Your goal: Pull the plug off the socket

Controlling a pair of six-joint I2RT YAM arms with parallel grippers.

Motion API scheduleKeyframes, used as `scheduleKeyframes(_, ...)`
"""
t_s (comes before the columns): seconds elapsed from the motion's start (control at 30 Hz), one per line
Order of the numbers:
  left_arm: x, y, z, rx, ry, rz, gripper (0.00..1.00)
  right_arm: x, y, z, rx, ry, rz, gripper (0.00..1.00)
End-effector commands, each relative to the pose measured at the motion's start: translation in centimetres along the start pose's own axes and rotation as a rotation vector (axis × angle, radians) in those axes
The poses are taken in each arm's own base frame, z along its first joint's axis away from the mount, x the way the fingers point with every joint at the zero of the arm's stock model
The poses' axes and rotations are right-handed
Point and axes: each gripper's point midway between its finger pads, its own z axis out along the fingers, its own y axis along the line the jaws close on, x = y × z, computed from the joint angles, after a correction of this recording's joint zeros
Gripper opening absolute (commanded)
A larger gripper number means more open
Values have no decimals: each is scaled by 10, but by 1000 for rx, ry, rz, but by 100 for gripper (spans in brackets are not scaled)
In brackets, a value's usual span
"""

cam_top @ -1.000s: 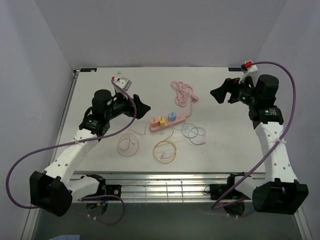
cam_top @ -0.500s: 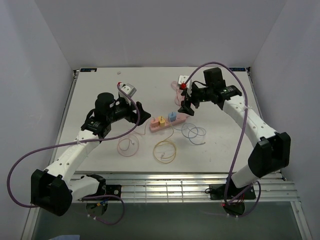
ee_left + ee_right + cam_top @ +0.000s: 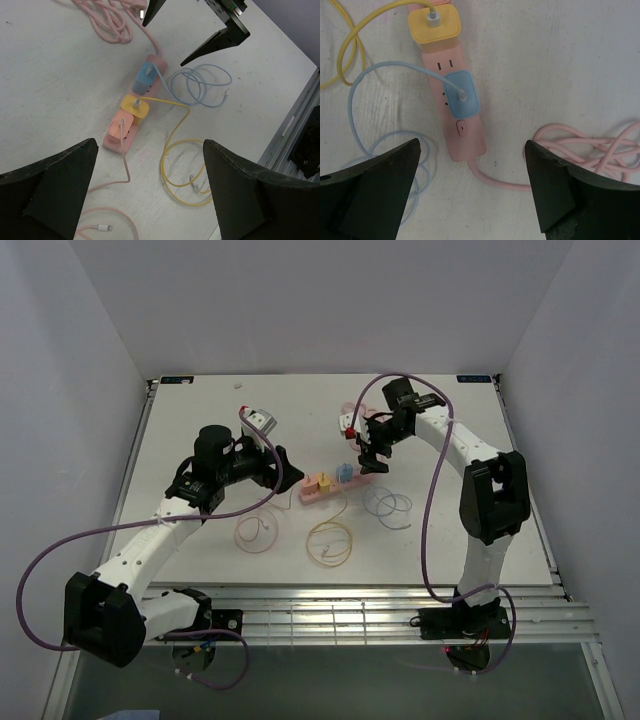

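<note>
The pink power strip [image 3: 360,478] lies mid-table with three plugs in it: pink [image 3: 309,483], yellow [image 3: 324,481] and blue [image 3: 345,473]. Its coiled pink cord [image 3: 368,425] lies behind it. My right gripper [image 3: 368,455] hovers open over the strip's right end. In the right wrist view the open gripper [image 3: 471,145] straddles the strip's [image 3: 465,137] switch end, with the blue plug [image 3: 461,94] and yellow plug [image 3: 435,25] ahead. My left gripper [image 3: 285,468] is open just left of the strip. In the left wrist view the open gripper [image 3: 150,145] faces the pink plug [image 3: 121,124].
A blue cable loop [image 3: 388,505], a yellow loop [image 3: 330,540] and a pink loop [image 3: 255,530] lie on the table in front of the strip. The right gripper's fingers [image 3: 215,42] show at the top of the left wrist view. A slatted rail runs along the near edge.
My right arm has swung in from the far right side to over the strip's right end. My left gripper has shifted slightly toward the strip's left end. All plugs stay in.
</note>
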Motion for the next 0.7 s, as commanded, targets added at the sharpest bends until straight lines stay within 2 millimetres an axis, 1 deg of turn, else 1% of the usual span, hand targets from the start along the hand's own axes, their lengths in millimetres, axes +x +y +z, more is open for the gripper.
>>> scheduleKeyframes(0.0,3,-9,1,52,18,3,98,-11,-8,0,-23,-39,-87,90)
scheduleKeyframes(0.03,2,-10,2,60,16,-1,98,-4,-9,9,-39,-32,-71,90)
scheduleKeyframes(0.1,5,-12,5,78,26,-12,98,2,-12,13,-45,-14,-53,90)
scheduleKeyframes(0.13,5,-13,6,87,27,-18,98,8,-9,19,-62,-4,-38,90)
scheduleKeyframes(0.23,8,-17,7,116,28,-22,98,15,-2,29,-82,17,-16,90)
scheduleKeyframes(0.33,14,-15,11,111,32,-20,98,24,6,39,-97,50,-3,90)
scheduleKeyframes(0.43,23,-11,19,114,60,-25,98,36,6,47,-97,79,15,90)
scheduleKeyframes(0.53,29,-6,27,110,86,-25,98,39,5,53,-96,76,26,90)
scheduleKeyframes(0.6,31,-3,30,110,90,-13,98,40,7,55,-102,77,29,90)
scheduleKeyframes(0.63,28,-4,32,119,81,0,98,42,8,56,-106,79,31,90)
scheduleKeyframes(0.67,30,-2,35,124,87,6,98,43,7,57,-102,82,26,90)
